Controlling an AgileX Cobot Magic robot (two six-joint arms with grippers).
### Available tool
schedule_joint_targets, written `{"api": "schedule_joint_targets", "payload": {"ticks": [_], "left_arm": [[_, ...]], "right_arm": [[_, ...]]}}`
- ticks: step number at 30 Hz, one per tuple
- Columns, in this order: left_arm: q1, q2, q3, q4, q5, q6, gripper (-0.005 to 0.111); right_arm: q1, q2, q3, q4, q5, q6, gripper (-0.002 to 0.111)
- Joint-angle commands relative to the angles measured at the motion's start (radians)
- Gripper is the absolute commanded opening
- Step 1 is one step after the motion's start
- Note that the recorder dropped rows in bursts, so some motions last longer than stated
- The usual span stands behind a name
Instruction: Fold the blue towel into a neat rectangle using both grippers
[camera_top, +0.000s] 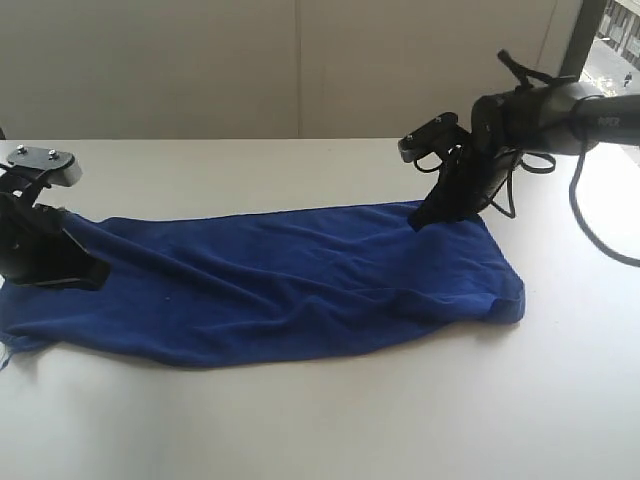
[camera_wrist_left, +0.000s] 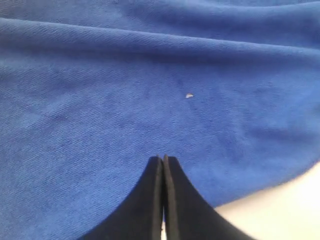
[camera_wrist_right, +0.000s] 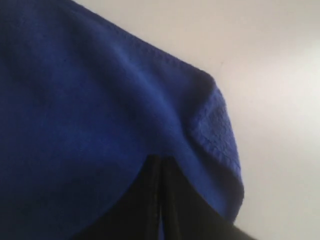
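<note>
The blue towel (camera_top: 300, 270) lies spread out and wrinkled across the white table (camera_top: 350, 420). My left gripper (camera_top: 97, 273) sits low at the towel's far-left end, its jaws shut. In the left wrist view the fingertips (camera_wrist_left: 163, 158) meet at the cloth (camera_wrist_left: 150, 75), which stretches away from them in ridges. My right gripper (camera_top: 420, 220) is shut above the towel near its far-right corner. In the right wrist view the hemmed corner (camera_wrist_right: 215, 130) lies beyond the closed black tips (camera_wrist_right: 161, 157).
Bare table surface (camera_wrist_left: 280, 210) shows beside the towel's edge and past the corner (camera_wrist_right: 270, 75). A pale wall (camera_top: 300, 60) stands behind the table, and black cables (camera_top: 590, 230) hang from the right arm.
</note>
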Motion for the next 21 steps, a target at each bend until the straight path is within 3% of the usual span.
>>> {"api": "schedule_joint_targets", "payload": {"ticks": [1, 9, 21], "left_arm": [[-0.006, 0.056, 0.05, -0.013, -0.123, -0.008, 0.0], [-0.006, 0.155, 0.053, -0.009, -0.141, -0.006, 0.0], [-0.006, 0.167, 0.055, 0.072, -0.113, -0.01, 0.0]], "right_arm": [[-0.009, 0.009, -0.001, 0.0, -0.09, 0.005, 0.0], [-0.009, 0.032, -0.001, -0.003, -0.193, 0.008, 0.0], [-0.039, 0.083, -0.054, -0.013, -0.152, 0.051, 0.0]]}}
